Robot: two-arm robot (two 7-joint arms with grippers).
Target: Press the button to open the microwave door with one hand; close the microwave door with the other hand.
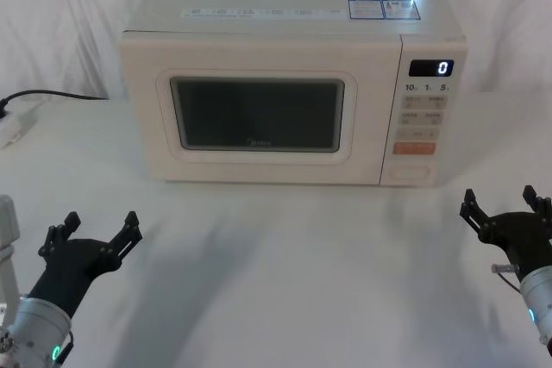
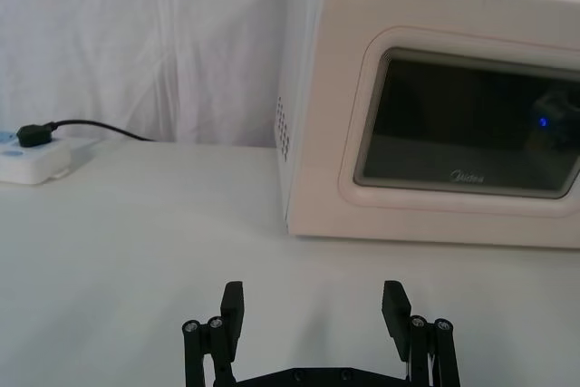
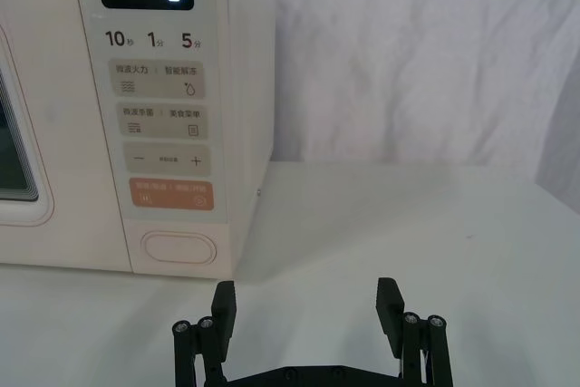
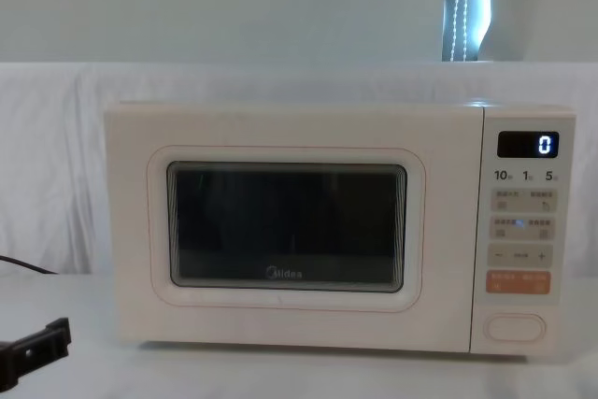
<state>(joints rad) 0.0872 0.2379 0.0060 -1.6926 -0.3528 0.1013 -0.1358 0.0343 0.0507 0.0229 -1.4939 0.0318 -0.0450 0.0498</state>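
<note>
Head view puts the button (image 1: 408,172) at the bottom of the control panel (image 1: 423,109), on the microwave's right end, with the microwave door (image 1: 257,113) shut to its left. The right gripper (image 1: 505,204) hovers low over the table (image 1: 293,273) with its fingers spread apart, nearer the button than the left gripper (image 1: 93,232), which waits equally spread before the door's left edge. From the right gripper the button lies forward and slightly left, its long axis horizontal, so I judge the right arm suited to press.

white draped backdrop (image 4: 56,137), white table (image 1: 285,282)
</note>
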